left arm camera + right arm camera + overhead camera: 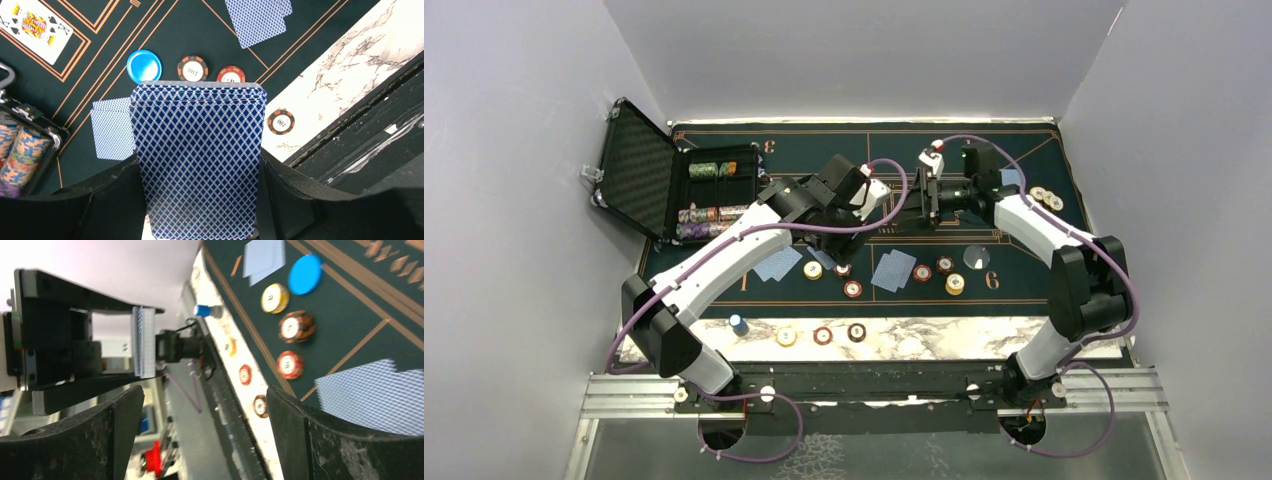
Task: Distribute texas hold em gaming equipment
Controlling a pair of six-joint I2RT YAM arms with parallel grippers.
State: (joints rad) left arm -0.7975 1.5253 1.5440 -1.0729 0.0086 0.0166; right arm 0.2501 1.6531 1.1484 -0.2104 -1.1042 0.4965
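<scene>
My left gripper (200,167) is shut on a deck of blue-backed playing cards (198,120), held above the green mat. From above, that gripper (871,196) hangs over the mat's middle. My right gripper (927,198) faces it from the right, jaws open and empty (205,427). In the right wrist view the deck (141,342) shows edge-on just beyond the fingers. Two fanned card pairs (776,263) (894,270) lie face down on the mat, with chips (853,289) (955,284) between and beside them. A blue disc (144,66) and a face-up king (35,25) also lie there.
A black foam-lined case (639,170) stands open at the back left with chip stacks (712,213) inside. Three chips (823,335) and a small blue-topped piece (738,323) rest on the marble strip (924,335). A clear disc (976,257) and more chips (1046,198) lie at the right.
</scene>
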